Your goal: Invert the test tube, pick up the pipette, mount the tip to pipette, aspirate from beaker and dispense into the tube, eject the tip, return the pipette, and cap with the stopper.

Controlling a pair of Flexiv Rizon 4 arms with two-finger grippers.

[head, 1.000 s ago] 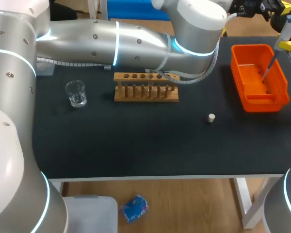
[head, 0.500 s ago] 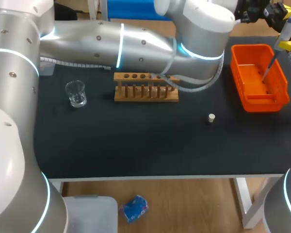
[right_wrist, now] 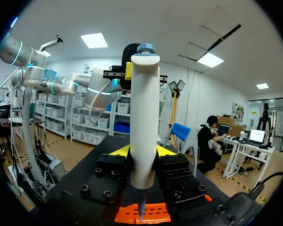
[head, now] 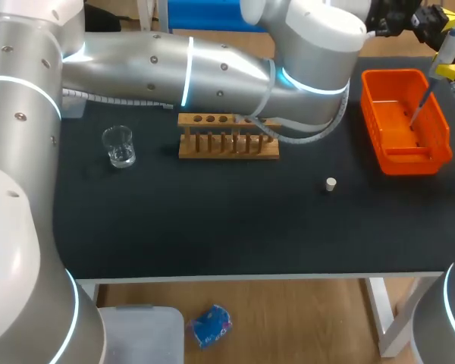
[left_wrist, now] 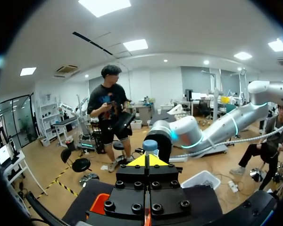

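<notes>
Ejecting the tip (head: 417, 112) seems the step: right gripper (right_wrist: 144, 151) clamps the pipette (right_wrist: 144, 117) above the orange basket (head: 441, 125); higher above it, left gripper (left_wrist: 148, 160) sits closed, empty. Next: press the blue button (left_wrist: 150, 145).

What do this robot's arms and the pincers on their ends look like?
The left arm and right arm are thick rounded tubes, silver-grey and white, with glowing pale-blue rings at the joints; small screw heads and a ribbed grey hose show on the left one. The left gripper and right gripper are black blocky bodies dotted with bolt holes, ending in yellow-tipped fingers.
</notes>
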